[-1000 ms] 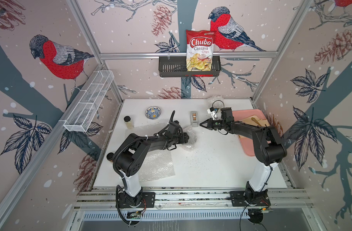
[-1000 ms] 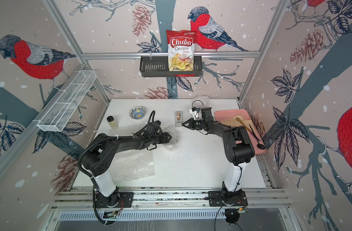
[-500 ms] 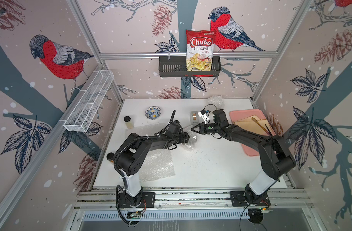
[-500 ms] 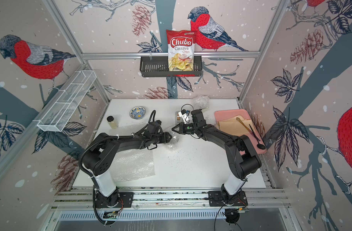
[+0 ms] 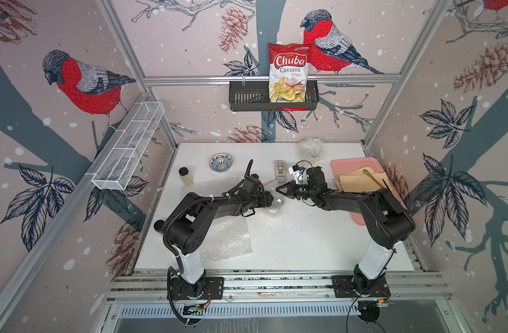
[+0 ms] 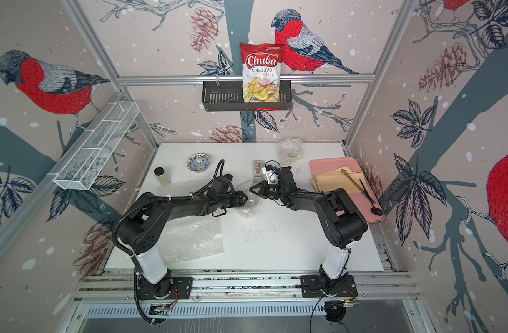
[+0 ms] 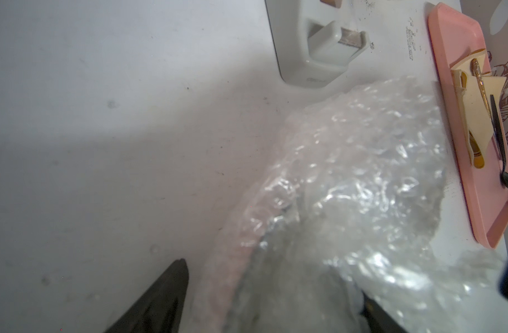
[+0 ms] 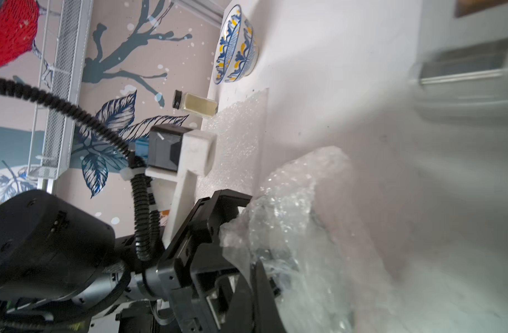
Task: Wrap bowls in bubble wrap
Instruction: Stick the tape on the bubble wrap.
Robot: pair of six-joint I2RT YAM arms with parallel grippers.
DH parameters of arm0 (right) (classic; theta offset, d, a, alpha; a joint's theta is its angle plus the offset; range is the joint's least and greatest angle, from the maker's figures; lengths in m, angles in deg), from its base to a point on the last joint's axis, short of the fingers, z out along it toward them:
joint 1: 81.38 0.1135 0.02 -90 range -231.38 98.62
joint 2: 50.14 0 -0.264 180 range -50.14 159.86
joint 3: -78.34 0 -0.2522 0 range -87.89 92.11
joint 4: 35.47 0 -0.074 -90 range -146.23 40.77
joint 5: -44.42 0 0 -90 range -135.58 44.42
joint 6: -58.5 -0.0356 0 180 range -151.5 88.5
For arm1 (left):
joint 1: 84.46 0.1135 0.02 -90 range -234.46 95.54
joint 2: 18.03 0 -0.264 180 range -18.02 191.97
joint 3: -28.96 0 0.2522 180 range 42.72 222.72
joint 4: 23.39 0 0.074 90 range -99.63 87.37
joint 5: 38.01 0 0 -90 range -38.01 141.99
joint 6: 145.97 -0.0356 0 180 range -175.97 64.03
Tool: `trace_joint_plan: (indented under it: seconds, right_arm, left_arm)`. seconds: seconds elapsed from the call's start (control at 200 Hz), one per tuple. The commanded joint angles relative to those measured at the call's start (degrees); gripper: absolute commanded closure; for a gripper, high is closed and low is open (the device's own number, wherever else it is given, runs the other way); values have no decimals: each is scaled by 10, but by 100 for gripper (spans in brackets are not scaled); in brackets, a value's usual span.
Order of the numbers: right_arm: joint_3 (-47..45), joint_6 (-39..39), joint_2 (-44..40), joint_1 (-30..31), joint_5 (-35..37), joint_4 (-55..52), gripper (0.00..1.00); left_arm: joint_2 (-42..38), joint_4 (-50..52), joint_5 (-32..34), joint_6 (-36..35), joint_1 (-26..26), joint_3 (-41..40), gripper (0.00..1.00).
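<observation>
Bare table lies open in front; dispenser just behind, tray at right edge. Left gripper, arm stretched low, straddles the mid-table bubble-wrap bundle with jaws wide; right gripper, pinched empty, points beside it

two black arms on white lower links, ribbed black cable, pointed black fingers

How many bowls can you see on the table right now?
1: the blue-and-yellow bowl near the back, beside the lidded jar. More may be hidden inside the central bubble wrap bundle at the left gripper and the rear bubble wrap bundle farther back.
</observation>
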Motion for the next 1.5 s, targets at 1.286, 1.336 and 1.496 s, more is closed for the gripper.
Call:
trace_joint_plan:
  seconds: [1.286, 1.336, 1.496]
  right_arm:
    - [-45, 38, -31, 33, 208, 51, 94]
    - [-41, 45, -38, 38, 224, 39, 94]
    - [-38, 56, -47, 48, 249, 26, 94]
  left_arm:
    - [-138, 72, 2, 20, -28, 3, 45]
    - [-136, 70, -3, 22, -32, 7, 54]
    - [-139, 71, 7, 20, -37, 10, 56]
